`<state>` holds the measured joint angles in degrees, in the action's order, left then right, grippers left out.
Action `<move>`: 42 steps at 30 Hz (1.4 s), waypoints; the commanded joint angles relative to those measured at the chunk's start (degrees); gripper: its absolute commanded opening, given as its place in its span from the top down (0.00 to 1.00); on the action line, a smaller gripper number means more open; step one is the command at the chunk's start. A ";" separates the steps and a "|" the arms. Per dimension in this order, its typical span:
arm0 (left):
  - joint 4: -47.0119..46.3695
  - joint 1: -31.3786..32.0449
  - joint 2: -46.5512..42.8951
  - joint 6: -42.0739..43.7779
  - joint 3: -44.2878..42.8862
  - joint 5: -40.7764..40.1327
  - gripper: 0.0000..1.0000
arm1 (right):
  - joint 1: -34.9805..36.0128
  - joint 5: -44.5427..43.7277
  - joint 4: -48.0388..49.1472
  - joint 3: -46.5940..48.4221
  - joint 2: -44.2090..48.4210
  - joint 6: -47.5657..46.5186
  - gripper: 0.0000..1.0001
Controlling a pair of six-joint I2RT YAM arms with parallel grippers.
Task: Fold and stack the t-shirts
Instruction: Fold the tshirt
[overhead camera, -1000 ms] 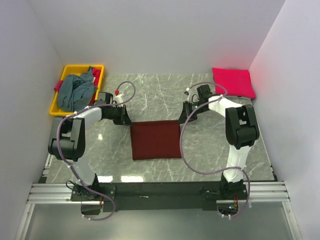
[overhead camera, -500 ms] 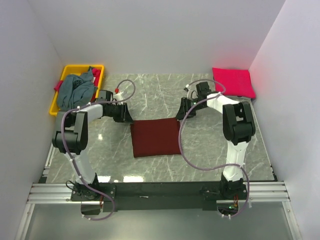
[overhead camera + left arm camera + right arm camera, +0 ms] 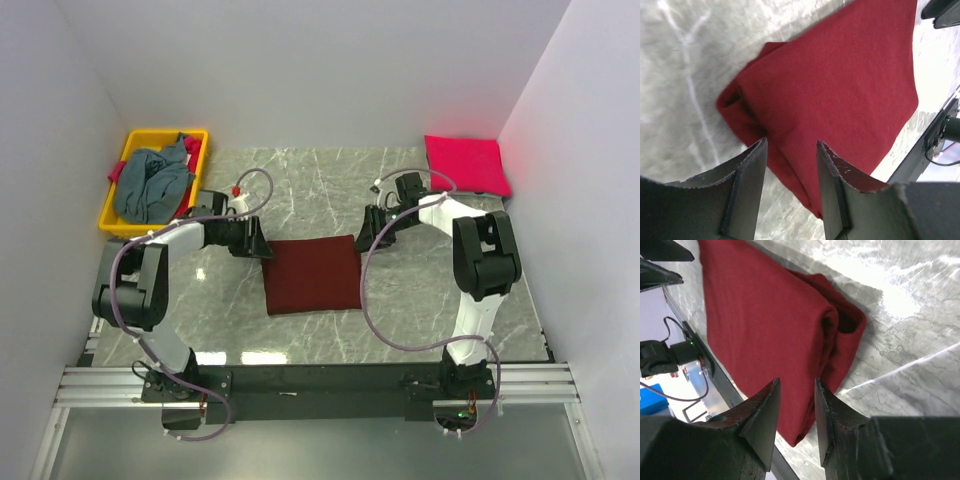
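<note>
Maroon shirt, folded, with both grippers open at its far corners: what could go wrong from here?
The left gripper and right gripper hang open over the far corners of the maroon shirt; retreating low could snag the cloth and drag the fold open. Those corners look puffy and loosely layered, so carrying it to the pink shirt at the far right may let it unfold.

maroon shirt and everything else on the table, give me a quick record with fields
maroon shirt: folded, flat, centre of table
pink shirt: folded, far right corner
grey-blue shirt: crumpled in yellow bin
left jaws: open, at maroon shirt's far left corner
right jaws: open, at its far right corner
stack: not yet made
</note>
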<state>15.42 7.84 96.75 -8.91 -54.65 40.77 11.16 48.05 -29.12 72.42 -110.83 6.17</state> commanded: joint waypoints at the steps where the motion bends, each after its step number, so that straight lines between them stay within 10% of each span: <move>1: -0.92 1.30 1.16 -1.03 -0.45 -0.52 0.51 | 1.23 0.38 -0.32 -0.09 -1.76 -0.81 0.59; 10: -0.13 1.74 5.29 -1.29 -3.09 0.01 0.62 | 2.82 0.73 -1.20 1.58 -5.10 -0.99 0.71; 14: 1.01 1.48 5.03 -0.32 -3.62 0.01 0.88 | 2.55 -0.23 -1.29 1.67 -4.93 -0.90 1.00; 17: 1.80 -0.09 3.63 0.64 -3.44 -0.96 0.99 | 1.85 -0.94 -0.94 1.32 -3.44 -0.46 1.00; 31: 1.98 -3.88 6.61 1.52 -5.72 1.15 0.94 | 0.18 -0.59 -0.85 4.39 -5.19 -0.90 1.00; 37: 5.23 -3.97 3.54 3.28 -4.59 3.61 0.62 | 0.27 1.78 -4.88 5.45 -4.23 -2.57 0.47; 42: 6.29 -3.18 1.42 3.37 -0.90 4.49 0.55 | 0.62 3.71 -6.03 -0.33 -1.41 -3.71 0.45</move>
<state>20.23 4.08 101.10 -6.79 -56.99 42.87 11.68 49.52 -32.69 75.05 -115.70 4.14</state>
